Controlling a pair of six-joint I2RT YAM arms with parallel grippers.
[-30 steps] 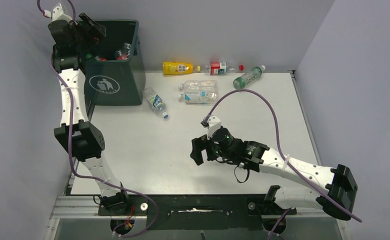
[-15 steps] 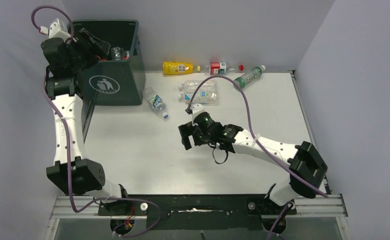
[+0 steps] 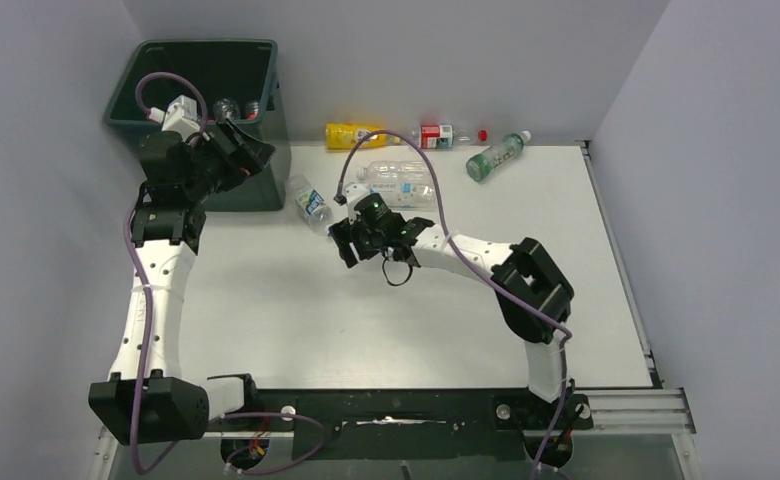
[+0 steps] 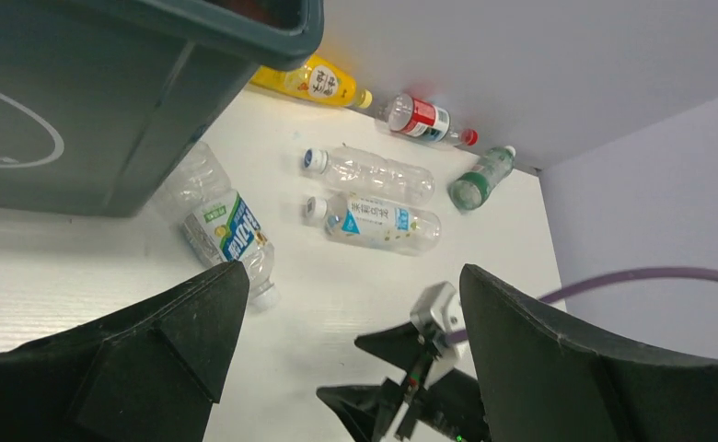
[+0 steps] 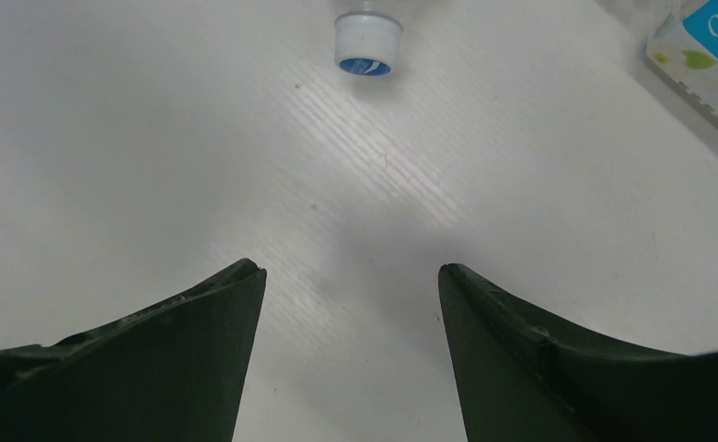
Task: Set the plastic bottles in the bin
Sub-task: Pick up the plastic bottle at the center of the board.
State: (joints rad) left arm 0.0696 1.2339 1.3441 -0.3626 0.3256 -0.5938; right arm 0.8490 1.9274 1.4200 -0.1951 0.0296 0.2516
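Both arms empty-handed over the table (image 3: 296, 320).
The right gripper (image 3: 344, 246) hangs half spread, nothing in it, just short of the cap of a blue-labelled bottle (image 3: 312, 206) lying beside the bin (image 3: 216, 44). The left gripper (image 3: 253, 150) gapes wide and empty at the bin's front corner. Farther back lie two clear bottles (image 3: 398, 182), then a yellow bottle (image 3: 349, 134), a red-labelled bottle (image 3: 436, 135) and a green bottle (image 3: 496, 155).

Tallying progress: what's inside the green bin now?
In the bin, two bottles show by its right wall: a clear bottle and a red-labelled bottle. Anything deeper is hidden in shadow behind the front wall.
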